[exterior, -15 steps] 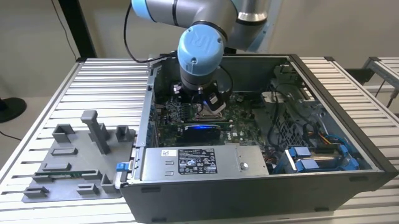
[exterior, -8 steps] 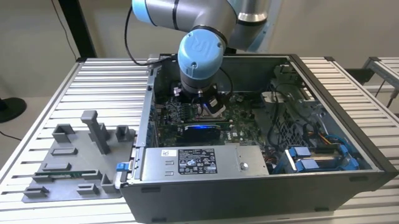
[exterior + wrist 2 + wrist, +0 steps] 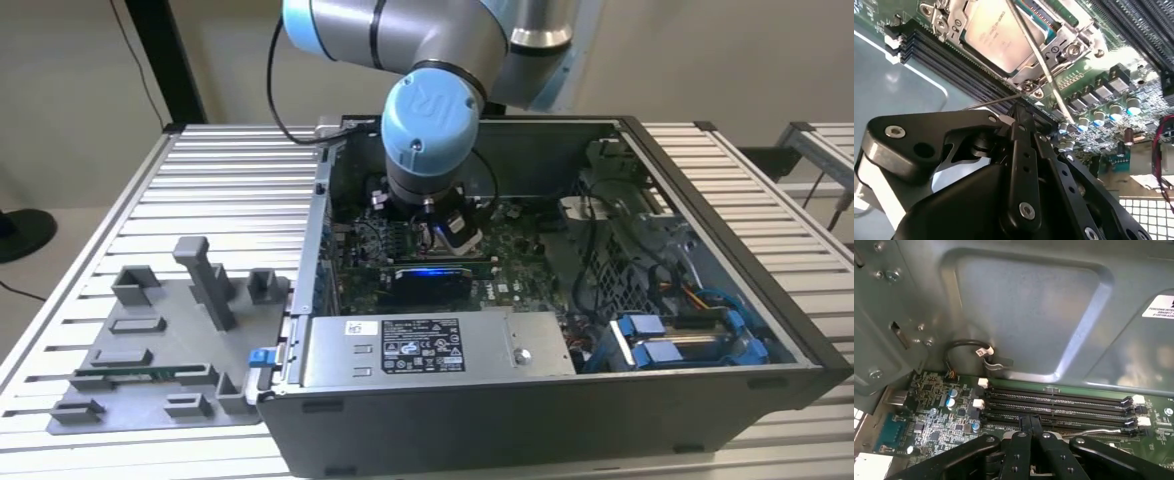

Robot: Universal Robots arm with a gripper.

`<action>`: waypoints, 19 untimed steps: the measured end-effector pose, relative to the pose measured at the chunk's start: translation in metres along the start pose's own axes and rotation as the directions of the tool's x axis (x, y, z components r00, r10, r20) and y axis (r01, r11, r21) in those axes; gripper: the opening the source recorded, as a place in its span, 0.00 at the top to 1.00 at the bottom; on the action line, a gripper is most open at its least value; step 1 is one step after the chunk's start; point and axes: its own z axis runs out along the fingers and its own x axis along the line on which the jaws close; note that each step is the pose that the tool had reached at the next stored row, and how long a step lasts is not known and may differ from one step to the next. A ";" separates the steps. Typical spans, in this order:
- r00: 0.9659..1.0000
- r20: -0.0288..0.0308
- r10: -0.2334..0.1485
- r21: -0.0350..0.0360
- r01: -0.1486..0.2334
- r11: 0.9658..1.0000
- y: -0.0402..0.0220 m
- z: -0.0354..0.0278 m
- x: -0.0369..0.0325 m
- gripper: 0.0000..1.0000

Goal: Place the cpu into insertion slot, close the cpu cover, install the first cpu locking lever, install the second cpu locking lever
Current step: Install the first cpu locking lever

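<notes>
The arm (image 3: 427,110) reaches down into the open computer case (image 3: 561,300), which lies on its side on the slatted tabletop (image 3: 214,190), and its wrist hangs low over the green motherboard (image 3: 521,265) toward the exterior view's left part of the case. In the second wrist view the cpu (image 3: 1004,37) already sits in the insertion slot (image 3: 1046,31), its silvery-tan top facing up, and the cpu cover (image 3: 1064,47) lies down around it as a silvery frame. A thin metal locking lever (image 3: 1041,60) runs slantwise across the chip and past the edge of the socket, not tucked flat, and a second thin lever (image 3: 996,101) reaches out sideways from near the socket's corner screw toward the gripper (image 3: 1021,112). The black jaws are drawn together with their tips meeting, pressed near that second lever just beside the long black memory slots (image 3: 954,65); whether they actually pinch the wire I cannot tell. In the first wrist view the gripper (image 3: 1030,424) shows the same closed tips resting at the row of memory slots (image 3: 1059,402), with a thin silvery lever (image 3: 1094,432) lying beside them and the grey case wall (image 3: 1024,310) behind. On the tabletop at the exterior view's left lies a grey fixture tray (image 3: 160,350) with upright blocks, well apart from the arm.
</notes>
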 end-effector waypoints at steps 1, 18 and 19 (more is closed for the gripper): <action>1.000 0.000 0.000 0.000 0.000 1.000 -0.0003 0.0002 0.0000 1.00; 1.000 0.000 0.000 0.001 0.000 1.000 -0.0040 0.0037 -0.0079 1.00; 1.000 0.000 0.000 0.000 0.000 1.000 -0.0043 0.0040 -0.0086 1.00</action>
